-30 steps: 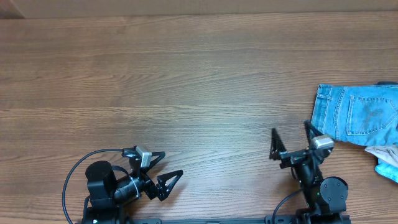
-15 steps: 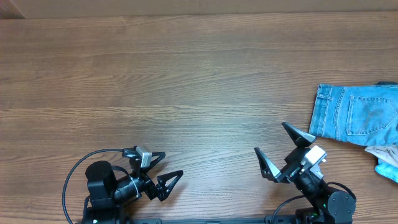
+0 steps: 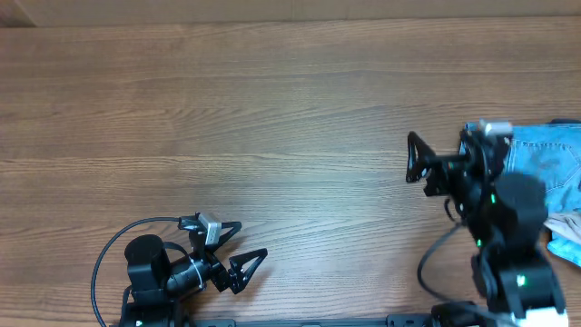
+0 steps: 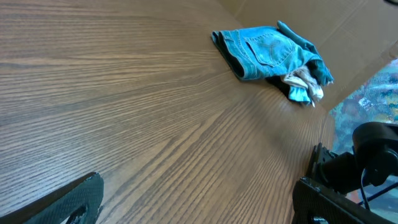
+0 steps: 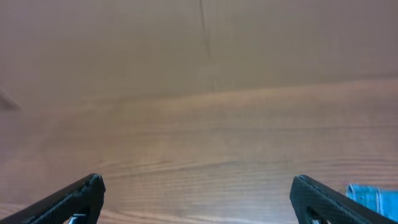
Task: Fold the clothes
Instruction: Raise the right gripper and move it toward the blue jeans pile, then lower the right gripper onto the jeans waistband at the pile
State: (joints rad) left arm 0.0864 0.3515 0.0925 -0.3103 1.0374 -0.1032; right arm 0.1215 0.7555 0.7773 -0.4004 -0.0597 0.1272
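- Where the brown wood-grain tabletop [image 3: 272, 109] meets its near edge, left of centre, the black two-finger left gripper [image 3: 251, 240] sits low over the wood. Its fingers are spread wide and the tips point twd the right edge.
- Thin black cable [image 3: 98, 265] loops by the left arm's base, near-left corner.
- Further in, twd the right edge, the black two-finger right gripper [image 3: 441, 154] is raised above the table. Wrist cam shows its fingers wide apart, w/ only wood seen btwn them.
- Light blue denim jeans [image 3: 556, 159] lie bunched at the right edge, approx mid-depth, stitched back pocket up. From overhead the right arm covers their left part; can't tell if it touches them.
- Whitish fabric piece [image 3: 563, 222] sticks out on the jeans' near side.
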